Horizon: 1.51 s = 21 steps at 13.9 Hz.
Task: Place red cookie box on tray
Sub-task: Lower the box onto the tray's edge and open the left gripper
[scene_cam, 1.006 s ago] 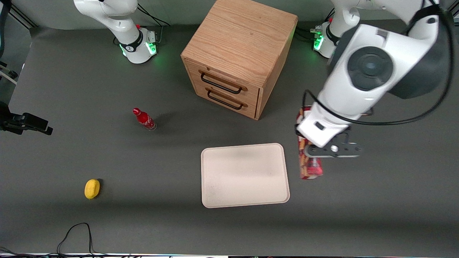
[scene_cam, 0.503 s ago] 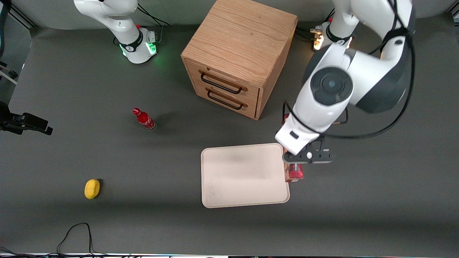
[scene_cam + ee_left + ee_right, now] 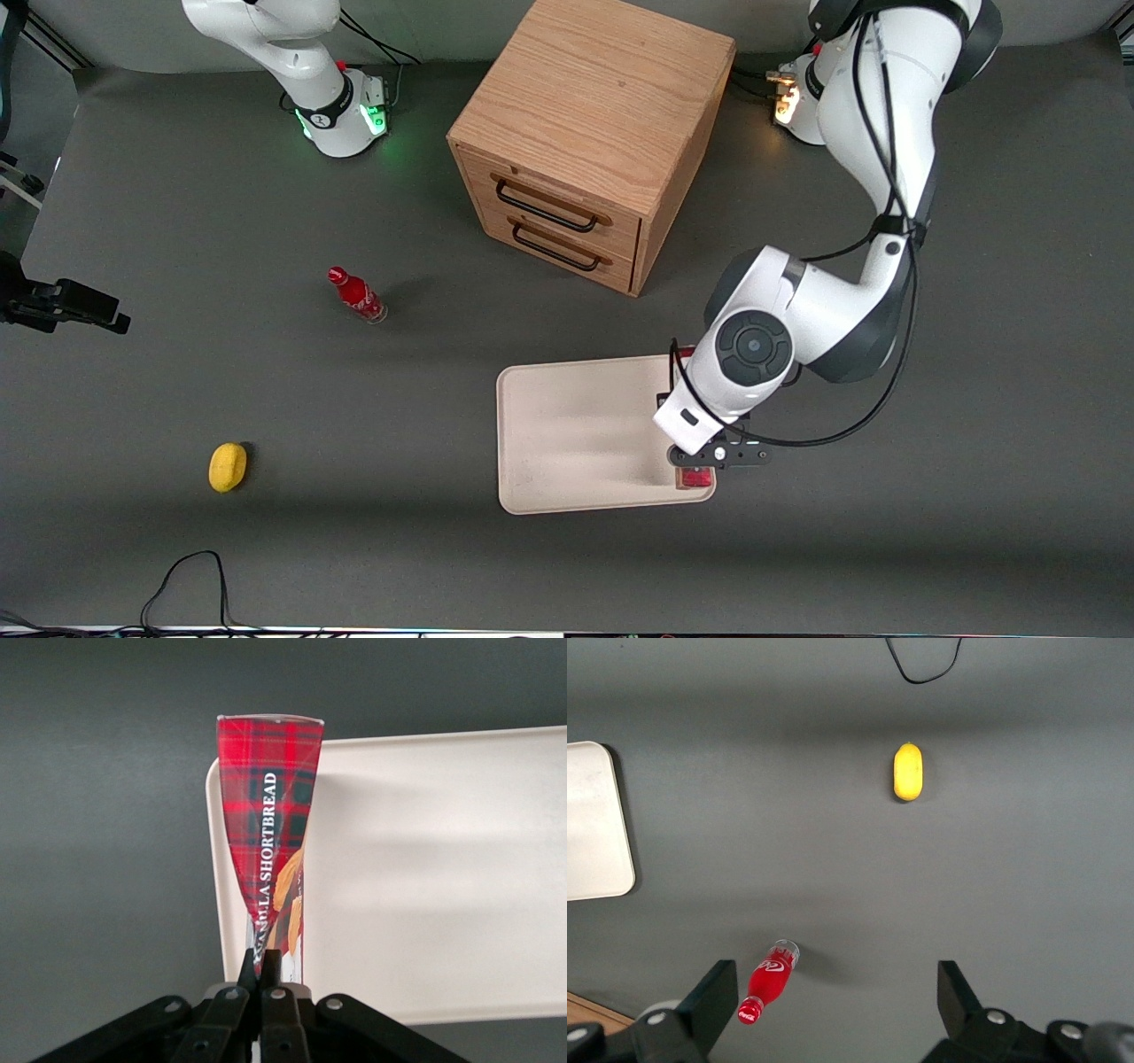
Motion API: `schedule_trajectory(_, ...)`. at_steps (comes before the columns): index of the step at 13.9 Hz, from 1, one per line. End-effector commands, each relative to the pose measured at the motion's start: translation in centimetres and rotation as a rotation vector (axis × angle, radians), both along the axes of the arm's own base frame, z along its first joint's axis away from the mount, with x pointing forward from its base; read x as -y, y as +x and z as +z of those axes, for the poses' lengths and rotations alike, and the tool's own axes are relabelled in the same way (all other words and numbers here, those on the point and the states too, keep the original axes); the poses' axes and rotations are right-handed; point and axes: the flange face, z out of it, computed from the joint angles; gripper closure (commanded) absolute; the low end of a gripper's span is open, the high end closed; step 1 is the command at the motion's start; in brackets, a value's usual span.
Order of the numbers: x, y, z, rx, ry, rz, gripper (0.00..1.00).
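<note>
The gripper (image 3: 700,461) is over the tray (image 3: 567,425), at the tray's edge toward the working arm's end of the table and about midway along that edge. Its fingers (image 3: 262,967) are clamped on the narrow top edge of the red cookie box (image 3: 266,806), which hangs down from them with its tartan side and lettering facing the wrist camera. In the front view only small red patches of the box (image 3: 695,478) show, one above the arm's wrist and one below it, just inside the tray's rim.

The carry looks nearly done: the box is held over the tray and no longer on the table. What is left, as I judge it, is to lower it, lay or stand it on the tray, and let go. Whether the box's lower end is already touching the tray or is just above it cannot be told from these views. It sits close to the rim, so a release here could leave part of it resting on the raised edge; a small shift toward the tray's middle would be safer.

Elsewhere on the table are a wooden drawer cabinet (image 3: 589,142), a small red bottle (image 3: 356,295) and a lemon (image 3: 228,467), all well apart from the tray.
</note>
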Motion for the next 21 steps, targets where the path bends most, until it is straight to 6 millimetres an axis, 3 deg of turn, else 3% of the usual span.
schedule_trajectory(1,-0.3,0.3,-2.0,0.020,0.000,0.000,1.00)
schedule_trajectory(3,-0.2,0.5,-3.8,0.022,0.000,-0.001,1.00)
schedule_trajectory(7,-0.2,0.5,-4.7,0.017,0.000,0.009,1.00)
schedule_trajectory(8,-0.3,0.6,-4.7,0.021,0.004,0.003,0.41)
schedule_trajectory(9,-1.0,1.0,-4.8,0.036,0.030,0.008,0.14)
schedule_trajectory(10,-1.0,0.9,-4.7,0.051,0.055,-0.003,0.03)
schedule_trajectory(13,-1.5,0.8,-3.3,0.039,0.081,-0.001,0.00)
schedule_trajectory(14,-1.9,0.5,-1.3,0.022,0.097,0.005,0.00)
schedule_trajectory(16,-2.5,-0.6,4.7,0.008,0.112,0.015,0.00)
schedule_trajectory(19,-4.0,-3.6,14.7,0.011,0.133,0.019,0.00)
schedule_trajectory(21,-5.1,-5.9,20.2,-0.002,0.121,0.031,0.00)
